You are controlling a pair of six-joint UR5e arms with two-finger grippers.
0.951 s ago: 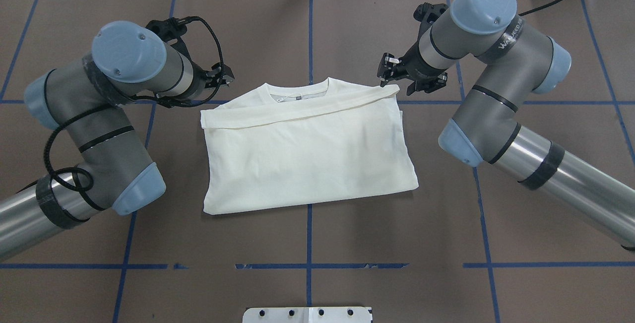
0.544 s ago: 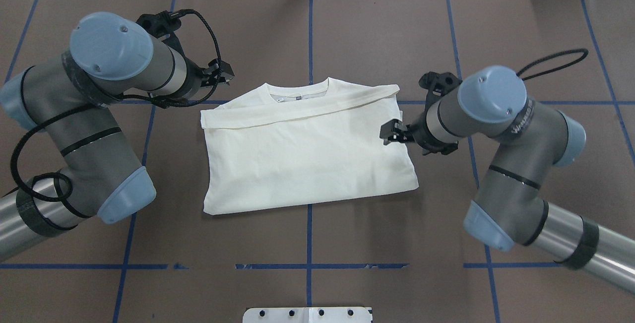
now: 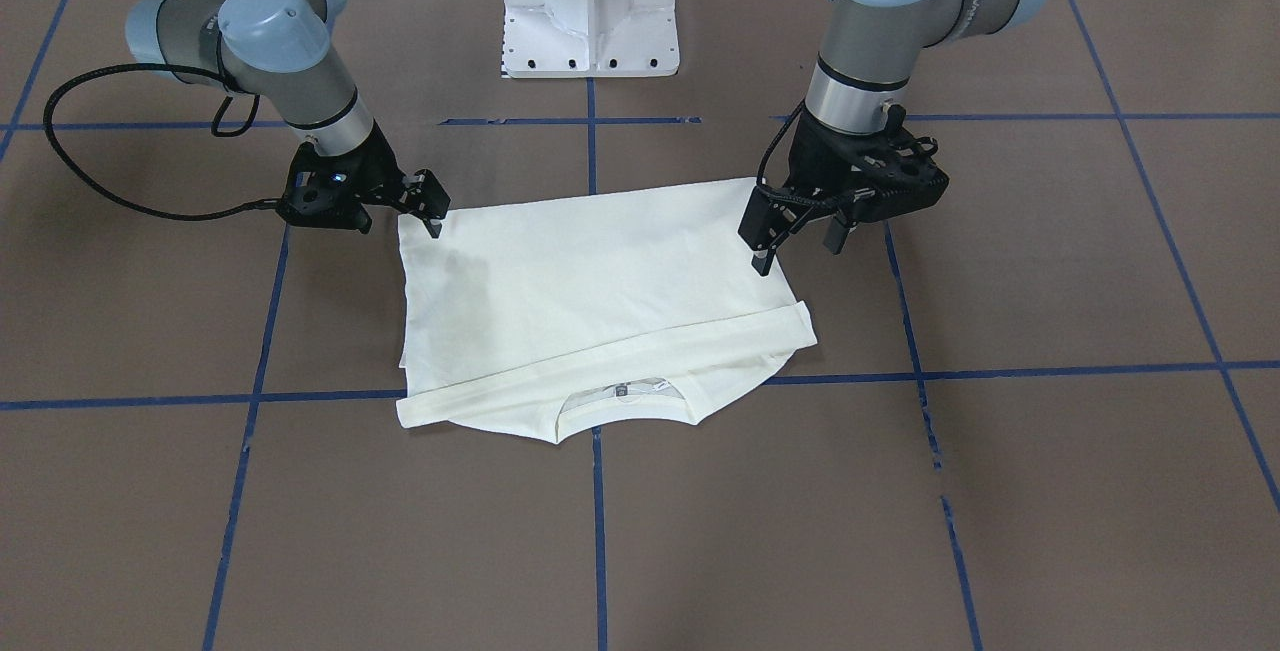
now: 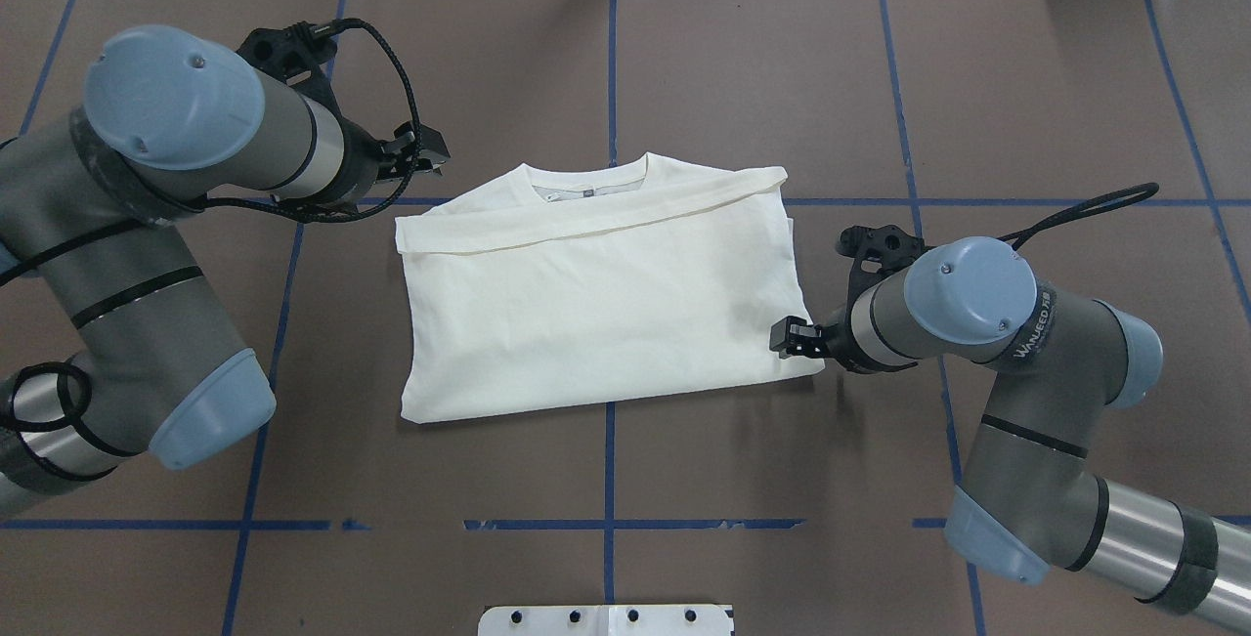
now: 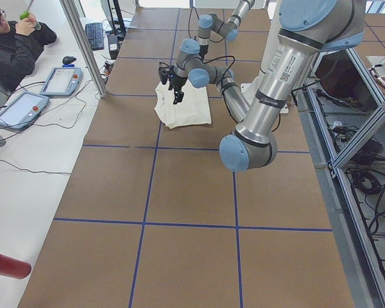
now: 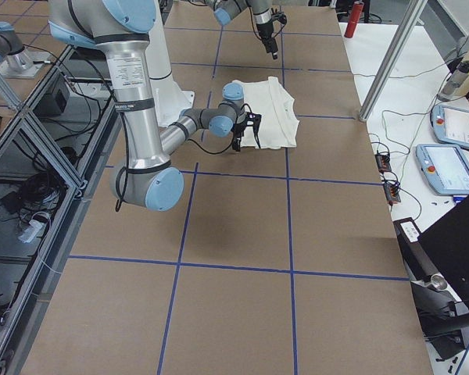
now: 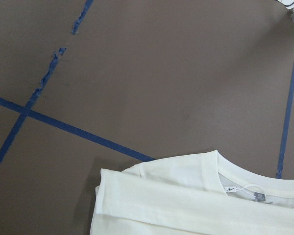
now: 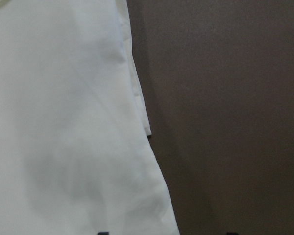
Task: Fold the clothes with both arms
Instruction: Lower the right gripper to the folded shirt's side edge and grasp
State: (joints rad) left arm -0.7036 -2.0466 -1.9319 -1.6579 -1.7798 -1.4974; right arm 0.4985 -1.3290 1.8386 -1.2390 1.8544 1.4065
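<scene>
Cloth lay plain side up in the middle of the brown paper-covered bench (image 4: 743,79) with its blue tape grid. It was the folded cream cotton shirt (image 4: 606,304), collar on the side away from the robot, a seamed band lying across it just below the neckline. The black two-finger right hand (image 4: 784,339) sat low at the shirt's near right corner with its fingers spread wide (the wrist view showed two dark tips well apart, the shirt's side edge running between them). It was apparently placed to pinch that corner for the next fold. The black two-finger left hand (image 3: 795,239) hung higher, beside the shirt's left edge and clear of the fabric, fingers likewise parted and holding nothing. Its camera looked down on the collar and the far left corner, while the hand was rising and staying clear of the shirt. By this layout the garment was partly folded, and a right-hand pinch of the corner looked like the step in hand.
</scene>
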